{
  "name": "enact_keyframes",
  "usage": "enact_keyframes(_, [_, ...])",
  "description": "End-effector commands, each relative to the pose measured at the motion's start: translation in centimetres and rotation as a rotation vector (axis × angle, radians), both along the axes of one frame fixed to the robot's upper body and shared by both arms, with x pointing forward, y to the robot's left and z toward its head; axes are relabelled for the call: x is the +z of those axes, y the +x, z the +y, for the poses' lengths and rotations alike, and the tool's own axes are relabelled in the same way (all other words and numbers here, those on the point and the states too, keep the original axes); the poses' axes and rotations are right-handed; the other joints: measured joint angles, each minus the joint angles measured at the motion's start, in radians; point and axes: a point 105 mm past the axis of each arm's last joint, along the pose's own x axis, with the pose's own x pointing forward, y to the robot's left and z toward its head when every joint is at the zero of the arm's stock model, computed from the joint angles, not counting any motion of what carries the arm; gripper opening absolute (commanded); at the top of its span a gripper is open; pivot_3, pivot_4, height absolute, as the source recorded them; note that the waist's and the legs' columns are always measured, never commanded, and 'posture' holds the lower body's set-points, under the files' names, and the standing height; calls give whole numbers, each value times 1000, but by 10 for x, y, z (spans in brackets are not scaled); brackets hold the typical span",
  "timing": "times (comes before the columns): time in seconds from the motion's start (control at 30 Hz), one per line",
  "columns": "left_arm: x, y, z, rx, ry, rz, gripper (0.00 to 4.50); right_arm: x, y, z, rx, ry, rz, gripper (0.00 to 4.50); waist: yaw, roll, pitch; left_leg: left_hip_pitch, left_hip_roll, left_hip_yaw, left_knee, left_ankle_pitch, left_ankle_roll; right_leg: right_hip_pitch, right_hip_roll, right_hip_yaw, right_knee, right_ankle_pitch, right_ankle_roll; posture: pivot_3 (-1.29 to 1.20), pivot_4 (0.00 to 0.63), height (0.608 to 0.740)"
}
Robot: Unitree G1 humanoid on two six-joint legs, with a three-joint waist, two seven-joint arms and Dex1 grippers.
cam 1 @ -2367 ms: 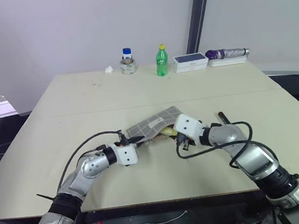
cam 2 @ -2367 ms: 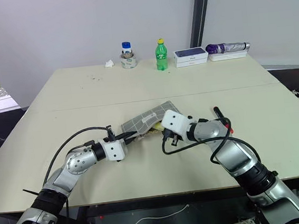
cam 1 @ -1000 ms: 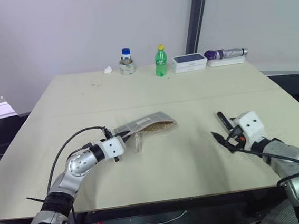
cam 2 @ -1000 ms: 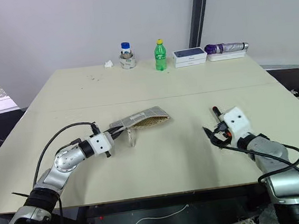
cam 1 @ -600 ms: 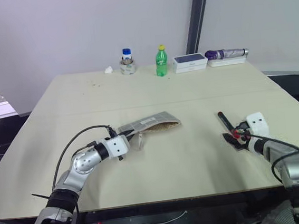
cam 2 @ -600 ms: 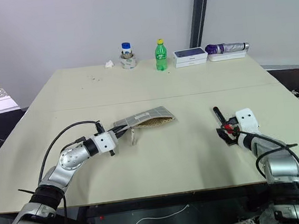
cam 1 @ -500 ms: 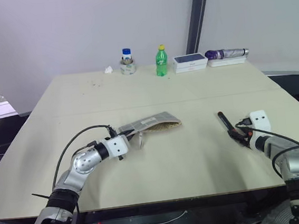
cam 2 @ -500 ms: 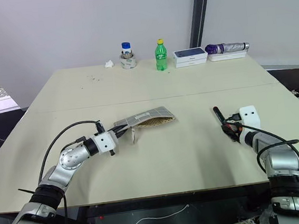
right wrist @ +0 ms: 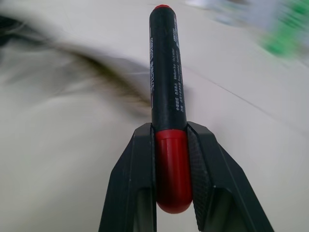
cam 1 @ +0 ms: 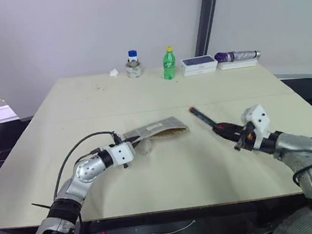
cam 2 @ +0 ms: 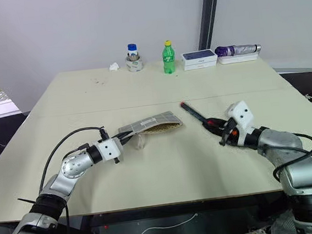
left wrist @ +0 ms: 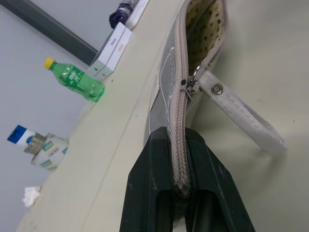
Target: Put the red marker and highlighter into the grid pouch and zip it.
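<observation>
Red marker [right wrist: 166, 101]: black barrel, red cap end, clamped at the cap between the two black fingers of my right gripper [right wrist: 171, 159]. Barrel sticks out past the fingertips, raised off the table [cam 1: 159, 94] and pointing toward the pouch, well apart from it.

Grid pouch [cam 1: 156, 130]: grey fabric with thin white grid lines, near the middle of the table, lifted at one end. My left gripper [left wrist: 179, 166] is closed tight on the zippered edge at that end. Zipper open along most of the mouth; cream, dotted lining shows inside. Metal zipper pull [left wrist: 189, 87] sits just past my fingertips, with a short snap strap [left wrist: 241, 116] hanging from it.

Highlighter: cannot tell its place from these views.

Far edge of table, left to right: crumpled white scrap [cam 1: 113, 73], small jar with blue lid [cam 1: 133, 64], green bottle with yellow cap [cam 1: 168, 64], white box [cam 1: 198, 64], folded purple umbrella [cam 1: 237, 56].
</observation>
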Motion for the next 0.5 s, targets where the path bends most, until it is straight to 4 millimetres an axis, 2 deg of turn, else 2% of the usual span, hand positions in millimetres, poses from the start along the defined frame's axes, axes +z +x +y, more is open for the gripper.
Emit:
enact_keyframes(0.03, [23,3,-9,-25,-44,-56,0,-14,0,15,57,-121,-51,338,-1,0,0,0,0,0,0,0,0,0,0,0,0,0,0,0,150,740])
enact_keyframes(0.13, [27,2,-13,-45,-33,-71,0,-23,16,11,4,-199,-93,338,-2,0,0,0,0,0,0,0,0,0,0,0,1,0,0,0,150,740])
enact_keyframes(0.27, [26,-3,-18,-84,21,-91,0,-18,32,9,-27,-159,-100,338,-6,0,0,0,0,0,0,0,0,-1,0,0,1,0,0,0,150,740])
enact_keyframes(0.37, [28,-2,-16,-68,-5,-85,0,-10,33,11,12,-142,-122,338,-5,0,0,0,0,0,0,0,0,-1,0,0,0,0,0,0,150,740])
enact_keyframes(0.5, [23,-1,-14,-60,15,-76,0,-13,24,12,84,-130,-96,338,-2,0,0,0,0,0,0,0,0,0,0,0,0,0,0,0,150,740])
